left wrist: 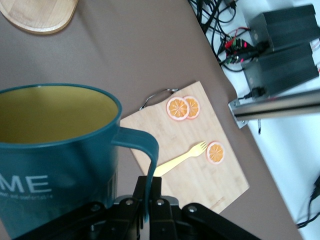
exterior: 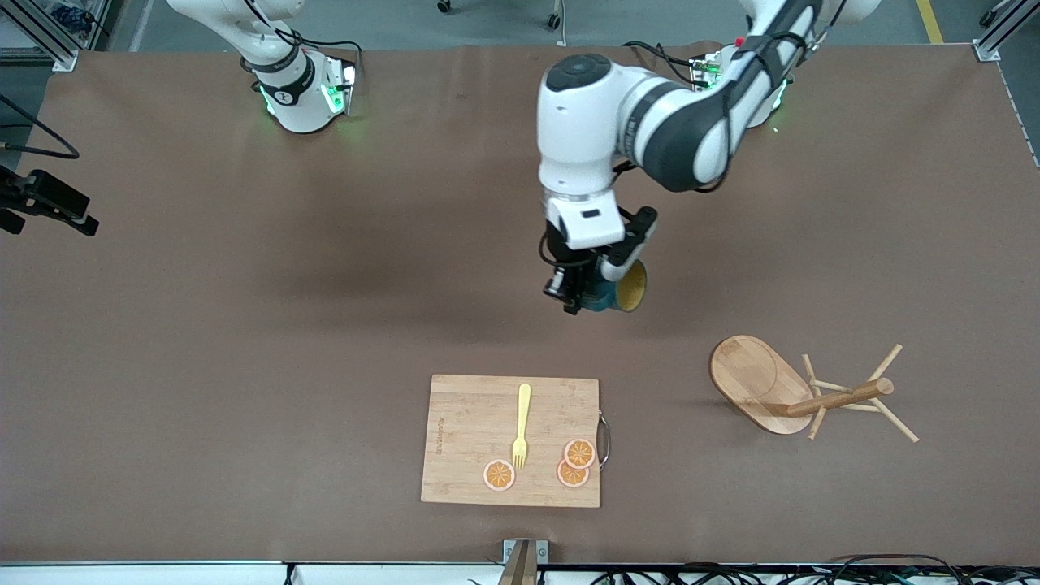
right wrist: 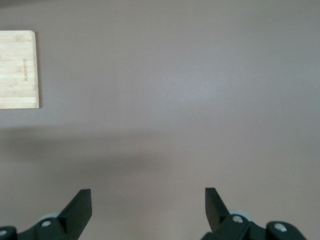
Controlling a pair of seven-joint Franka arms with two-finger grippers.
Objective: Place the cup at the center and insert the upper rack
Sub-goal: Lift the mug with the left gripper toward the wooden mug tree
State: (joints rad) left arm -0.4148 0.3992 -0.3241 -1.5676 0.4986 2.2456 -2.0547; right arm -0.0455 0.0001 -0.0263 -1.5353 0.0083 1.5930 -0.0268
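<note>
The dark teal cup (exterior: 624,288) with a yellow inside hangs over the middle of the table, tilted with its mouth sideways. My left gripper (exterior: 578,294) is shut on its thin handle (left wrist: 150,150), which runs between the fingers (left wrist: 141,187). The cup (left wrist: 55,165) fills much of the left wrist view, white letters showing. The upper rack (exterior: 800,394), a light wooden mug tree, stands upright toward the left arm's end of the table, its oval base (left wrist: 40,15) flat. My right gripper (right wrist: 148,200) is open over bare table with nothing between its fingers.
A wooden cutting board (exterior: 467,435) lies near the table's front edge, nearer the front camera than the cup. It carries a yellow fork (exterior: 522,426) and three orange slices (exterior: 499,475). A black device (exterior: 49,201) juts in at the right arm's end.
</note>
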